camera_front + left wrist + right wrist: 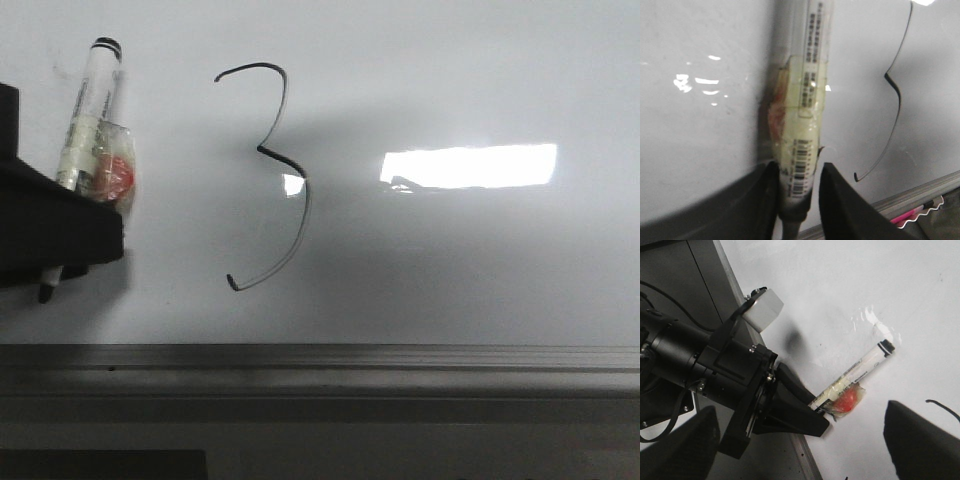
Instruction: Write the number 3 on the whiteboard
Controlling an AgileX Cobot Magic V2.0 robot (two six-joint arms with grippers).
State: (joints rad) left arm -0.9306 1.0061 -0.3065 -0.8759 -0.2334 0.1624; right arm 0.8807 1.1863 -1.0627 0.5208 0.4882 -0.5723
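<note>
Front view: a finished black number 3 [272,180] sits left of centre on the whiteboard [480,80]. Left gripper [799,192], far left, pinches a taped marker pen [88,115]. Right gripper [800,440] gapes empty. Best lift the pen straight away, avoiding smudges.

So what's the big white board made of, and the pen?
The whiteboard looks like smooth glossy coated board: it mirrors a bright light patch. Its edge strip looks like brushed grey metal, probably aluminium. The pen seems to be white plastic with a printed label and clear tape wrapped around it.
</note>
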